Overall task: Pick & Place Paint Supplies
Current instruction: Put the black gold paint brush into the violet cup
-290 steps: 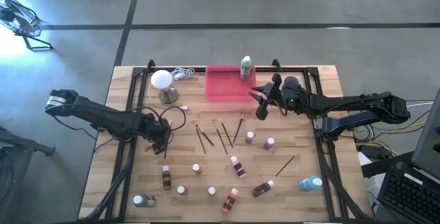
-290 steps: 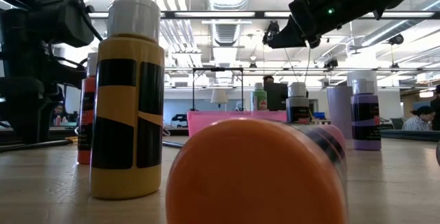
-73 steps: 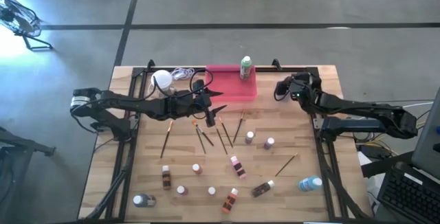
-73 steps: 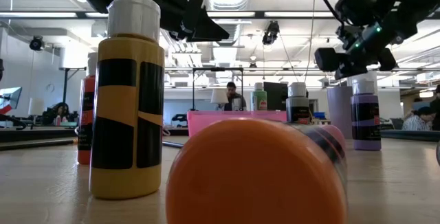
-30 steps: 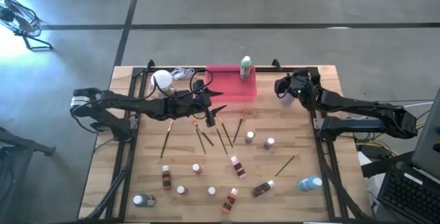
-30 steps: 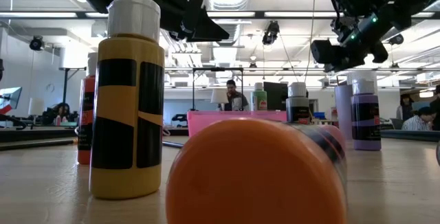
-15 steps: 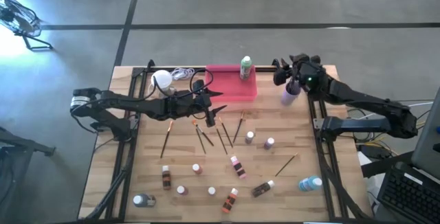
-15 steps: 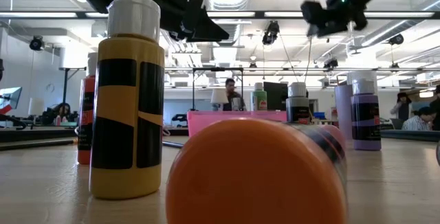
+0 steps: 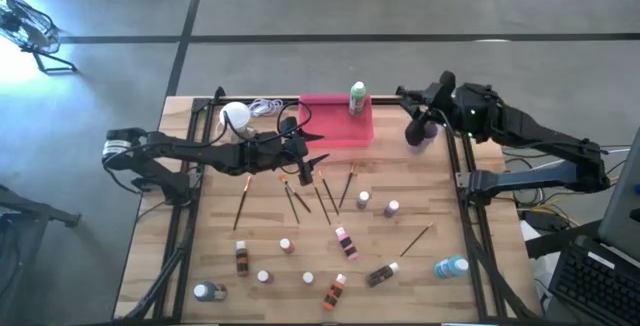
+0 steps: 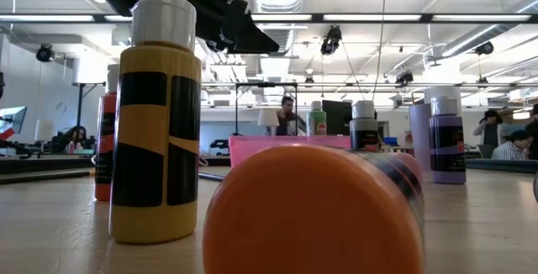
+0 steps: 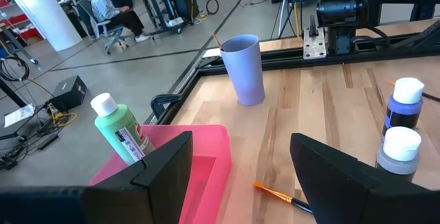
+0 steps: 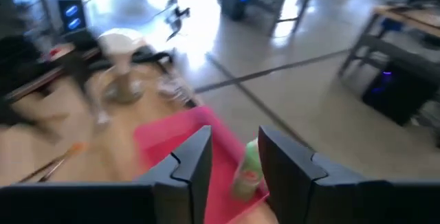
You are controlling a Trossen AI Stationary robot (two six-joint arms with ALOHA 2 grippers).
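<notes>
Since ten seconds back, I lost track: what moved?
The left gripper swung from the table's left part to hover by the pink tray. The right gripper rose near the lilac cup at the far right corner. Bottles and most brushes stayed put.

Bright, even light falls on the table in the overhead picture, with a blown-out glare at upper left. The level view looks into glowing ceiling strips; the orange bottle up close is soft. The right wrist picture is smeared by motion, its upper half washed out.
</notes>
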